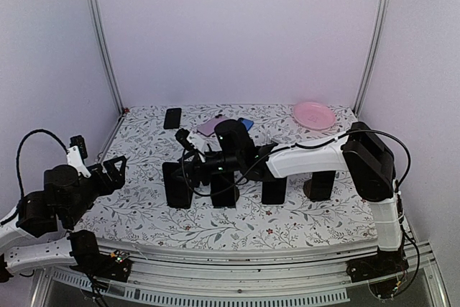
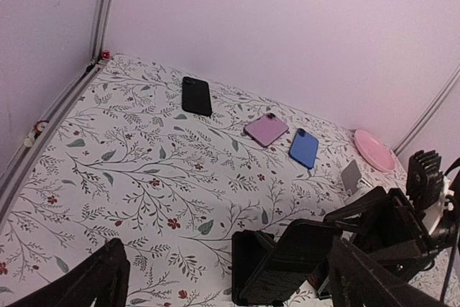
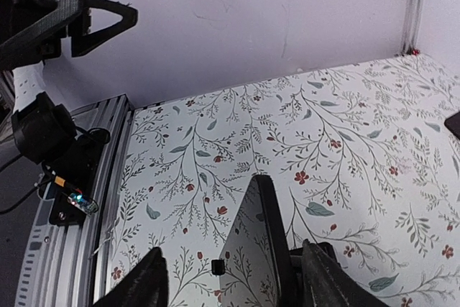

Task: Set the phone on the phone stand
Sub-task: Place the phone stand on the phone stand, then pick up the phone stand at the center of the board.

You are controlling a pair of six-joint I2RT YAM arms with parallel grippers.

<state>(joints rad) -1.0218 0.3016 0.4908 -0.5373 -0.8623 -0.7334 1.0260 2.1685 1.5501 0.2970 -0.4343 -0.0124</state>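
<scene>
Right now my right pincer (image 3: 233, 253) stands with its two black fingers (image 3: 147, 282) parted, one on either side of the slim dark rectangular phone (image 2: 296, 255). There is a clear gap on one side, and I cannot tell whether the other finger touches it. The phone leans tilted back on the black plastic phone stand (image 2: 248, 262), the leftmost in a row of dark stands on the white floral-patterned tabletop (image 1: 144, 213). From my right wrist, its glossy face mirrors the pale wall, so it reads as grey with a thin black edge. From my left wrist it looks plain black. My left pincer (image 1: 113, 170) hangs wide open at the near left of the table, holding nothing. Further back lie a black phone (image 2: 196, 95), a lilac phone (image 2: 267, 129), a blue phone (image 2: 304, 148) and a round pink plate (image 2: 374, 150).
</scene>
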